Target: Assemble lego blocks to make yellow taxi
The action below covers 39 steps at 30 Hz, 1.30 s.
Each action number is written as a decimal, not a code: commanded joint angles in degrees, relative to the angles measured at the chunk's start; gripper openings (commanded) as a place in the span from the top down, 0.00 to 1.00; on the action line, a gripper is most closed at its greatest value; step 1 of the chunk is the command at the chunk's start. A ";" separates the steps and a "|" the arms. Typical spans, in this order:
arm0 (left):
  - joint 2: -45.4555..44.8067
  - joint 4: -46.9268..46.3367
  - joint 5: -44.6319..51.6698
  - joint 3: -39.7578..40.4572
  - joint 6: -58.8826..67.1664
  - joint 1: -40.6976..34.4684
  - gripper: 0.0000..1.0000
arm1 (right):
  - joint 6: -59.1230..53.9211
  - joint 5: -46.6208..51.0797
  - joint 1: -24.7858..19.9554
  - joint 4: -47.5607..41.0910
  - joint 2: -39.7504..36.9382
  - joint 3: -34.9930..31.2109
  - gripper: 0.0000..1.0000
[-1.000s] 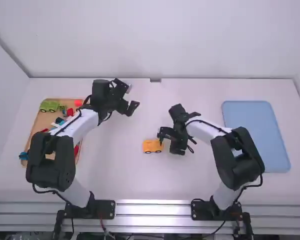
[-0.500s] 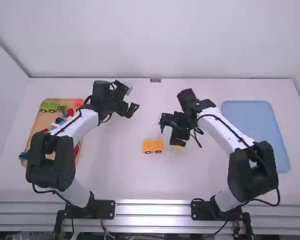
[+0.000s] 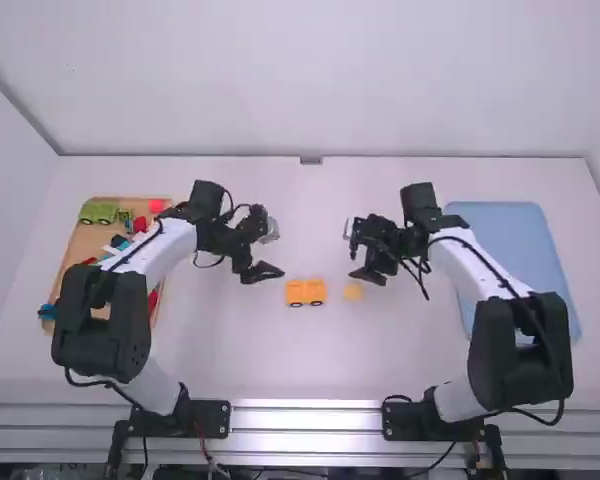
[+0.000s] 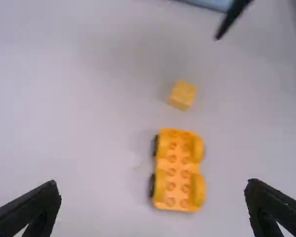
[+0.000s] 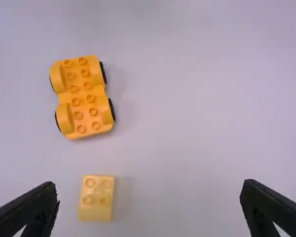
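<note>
Misalignment threatens. If lowered, the wide-apart right end effector point(image 5: 149, 196) could clip the small yellow plastic block point(image 5: 96, 198) off-centre below.

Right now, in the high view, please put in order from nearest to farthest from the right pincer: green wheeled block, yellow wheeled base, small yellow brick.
From the right pincer:
1. Small yellow brick, just left.
2. Yellow wheeled base, farther left.
3. Green wheeled block, far left, in the tan tray.
</note>
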 commanded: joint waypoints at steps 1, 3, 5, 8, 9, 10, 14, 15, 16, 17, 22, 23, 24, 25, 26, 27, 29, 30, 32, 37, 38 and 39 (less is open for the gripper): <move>-1.16 -3.32 10.67 1.09 15.78 -0.20 0.01 | -0.42 -1.44 -0.11 0.09 0.11 -1.44 0.02; -1.16 -6.80 13.51 0.96 19.47 -0.22 0.01 | -1.57 -0.90 -0.13 1.70 0.11 -2.03 0.01; -1.16 -8.00 14.73 0.48 20.72 -0.22 0.01 | -2.56 0.22 -0.11 3.96 0.11 -2.56 0.02; -1.16 -7.67 14.99 -1.16 20.79 -0.22 0.01 | 0.55 1.79 0.17 7.52 0.11 -3.67 0.02; -1.16 -7.30 14.97 -1.75 20.81 -0.13 0.01 | 2.75 1.77 0.15 8.04 0.11 -3.87 0.02; -1.16 -7.02 14.97 -2.12 20.81 -0.15 0.01 | 4.15 1.73 0.15 8.39 0.11 -4.02 0.01; -1.16 -2.67 15.04 -6.05 20.81 -0.04 0.01 | 3.37 1.33 0.87 6.67 0.11 -4.46 0.01; -1.16 -1.11 15.02 -7.21 20.79 -0.04 0.01 | 1.42 0.87 1.36 5.01 0.11 -4.46 0.01; -1.16 0.68 15.06 -8.63 20.76 -0.33 0.01 | -0.52 0.26 1.68 2.91 0.11 -4.46 0.02; -1.16 2.43 15.04 -10.01 20.72 -0.46 0.01 | -1.97 -0.63 1.84 0.94 0.11 -4.46 0.01; -1.16 10.80 15.19 -14.62 16.70 -0.52 0.01 | -4.07 -5.38 0.59 -2.32 0.11 -5.60 0.01; -1.16 13.33 15.08 -15.47 14.64 -0.52 0.01 | -3.93 -6.82 -0.02 -0.37 0.11 -6.91 0.01; -1.16 16.13 14.95 -16.31 12.24 -0.52 0.01 | -3.30 -8.55 -0.70 2.67 0.11 -8.63 0.01; -1.16 18.45 14.95 -16.94 9.99 -0.52 0.01 | -2.64 -10.12 -1.38 5.51 0.11 -10.29 0.01; -1.16 19.82 15.04 -17.29 8.68 -0.52 0.01 | -2.03 -11.13 -1.81 7.43 0.11 -11.39 0.01; -1.16 22.60 15.02 -17.94 5.97 -0.52 0.01 | -0.44 -12.98 -2.67 11.76 0.11 -13.92 0.02; -1.16 27.15 14.91 -18.97 1.29 -0.52 0.01 | 2.16 -15.39 -3.87 18.71 0.11 -18.08 0.01; -1.16 29.81 14.71 -19.50 -1.33 -0.46 0.01 | 4.15 -16.68 -4.39 23.61 0.11 -20.90 0.01; -1.16 32.15 14.73 -19.96 -3.54 -0.50 0.01 | 5.84 -16.85 -4.72 28.13 0.11 -23.41 0.01; -1.16 36.41 14.84 -20.44 -6.84 -0.52 0.01 | 6.56 -15.15 -4.70 36.74 0.11 -29.38 0.04; -1.16 36.59 14.82 -20.44 -6.86 -0.52 0.01 | 6.67 -15.34 -4.87 37.48 0.11 -29.97 0.05; -1.16 36.79 14.84 -20.44 -6.88 -0.52 0.01 | 6.67 -16.13 -5.40 38.73 0.55 -30.82 0.08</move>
